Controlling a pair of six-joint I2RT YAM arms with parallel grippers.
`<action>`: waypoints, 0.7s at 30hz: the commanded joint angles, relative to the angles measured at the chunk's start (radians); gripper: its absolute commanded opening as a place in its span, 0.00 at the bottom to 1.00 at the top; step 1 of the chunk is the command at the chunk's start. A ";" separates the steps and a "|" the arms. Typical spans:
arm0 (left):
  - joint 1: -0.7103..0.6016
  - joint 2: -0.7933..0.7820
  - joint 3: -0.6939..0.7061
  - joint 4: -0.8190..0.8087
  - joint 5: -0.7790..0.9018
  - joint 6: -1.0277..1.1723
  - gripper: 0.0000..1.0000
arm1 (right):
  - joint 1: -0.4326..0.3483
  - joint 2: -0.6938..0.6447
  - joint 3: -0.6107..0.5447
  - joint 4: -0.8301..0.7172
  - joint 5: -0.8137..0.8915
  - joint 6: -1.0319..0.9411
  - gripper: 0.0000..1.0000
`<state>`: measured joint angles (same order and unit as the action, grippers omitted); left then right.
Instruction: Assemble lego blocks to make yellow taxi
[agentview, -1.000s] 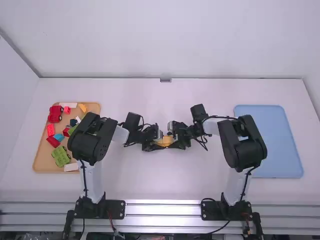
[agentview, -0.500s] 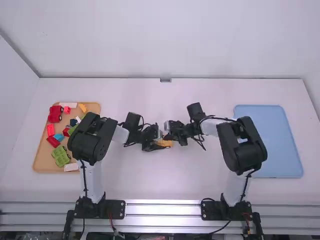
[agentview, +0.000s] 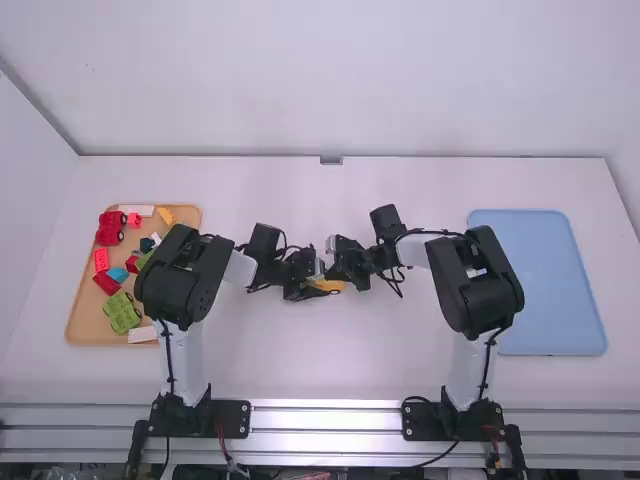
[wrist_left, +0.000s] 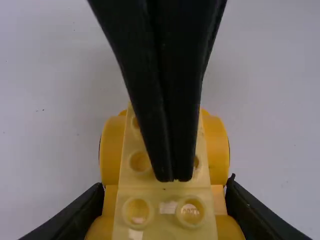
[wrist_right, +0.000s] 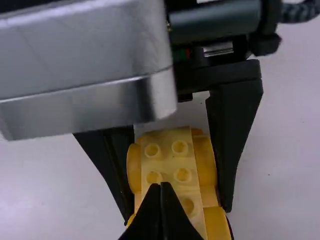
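Yellow wheeled block (wrist_right: 167, 166) clamped at mid-table

Midway between the table's (agentview: 300, 372) left and right edges, the left gripper (agentview: 318, 285) grips the block's sides, fingers parted by its width. The right gripper (agentview: 334, 274) is closed on nothing, tips together over the studs.

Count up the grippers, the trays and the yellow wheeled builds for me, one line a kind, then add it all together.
Grippers: 2, left gripper and right gripper
Trays: 2, tan tray and blue tray
Yellow builds: 1, yellow build
Total: 5
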<state>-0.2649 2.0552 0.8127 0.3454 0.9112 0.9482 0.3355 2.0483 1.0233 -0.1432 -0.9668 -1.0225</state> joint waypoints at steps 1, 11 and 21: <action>-0.004 0.019 0.000 -0.015 -0.012 -0.017 0.37 | -0.024 0.092 -0.055 -0.017 0.226 -0.013 0.00; -0.005 0.019 0.000 -0.013 -0.011 -0.017 0.42 | -0.111 -0.018 0.037 -0.030 -0.095 -0.040 0.48; -0.004 0.019 0.045 -0.055 -0.040 -0.017 0.61 | -0.175 -0.224 0.083 -0.057 -0.004 0.107 0.99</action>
<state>-0.2676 2.0552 0.8364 0.3115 0.9016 0.9375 0.1524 1.8729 1.0901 -0.1875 -1.0103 -0.9573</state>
